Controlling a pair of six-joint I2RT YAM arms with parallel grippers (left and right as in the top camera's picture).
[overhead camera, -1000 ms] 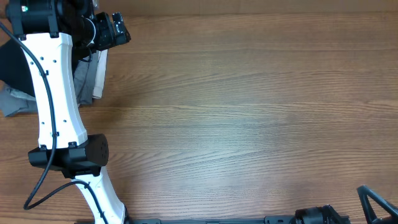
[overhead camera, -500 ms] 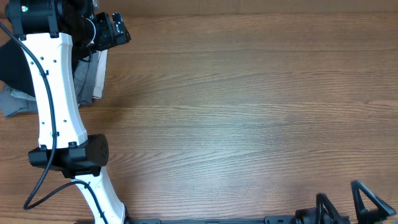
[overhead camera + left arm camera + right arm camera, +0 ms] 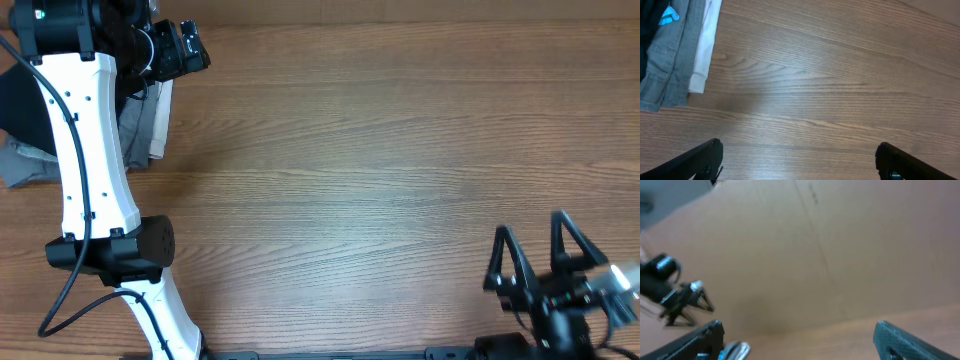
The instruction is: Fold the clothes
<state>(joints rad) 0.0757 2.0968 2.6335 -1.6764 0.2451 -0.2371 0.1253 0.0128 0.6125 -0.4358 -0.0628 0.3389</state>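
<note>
Spread wide, the left gripper (image 3: 800, 162) is hovering over bare wood of the table (image 3: 380, 150), just beside the pile of folded grey and beige garments (image 3: 675, 55). Its two fingers (image 3: 702, 159) are standing far apart with nothing between them. The right gripper (image 3: 537, 255) is also gaping empty, jaws parted, and is hanging well apart from the pile, diagonally across the table from it. The black shirt (image 3: 22, 105) is lying bunched against the pile on the side facing away from the right gripper. It is partly hidden under the white left arm (image 3: 85, 140), which is crossing over both shirt and pile. A light-blue bit is peeking out where shirt and pile are meeting.
</note>
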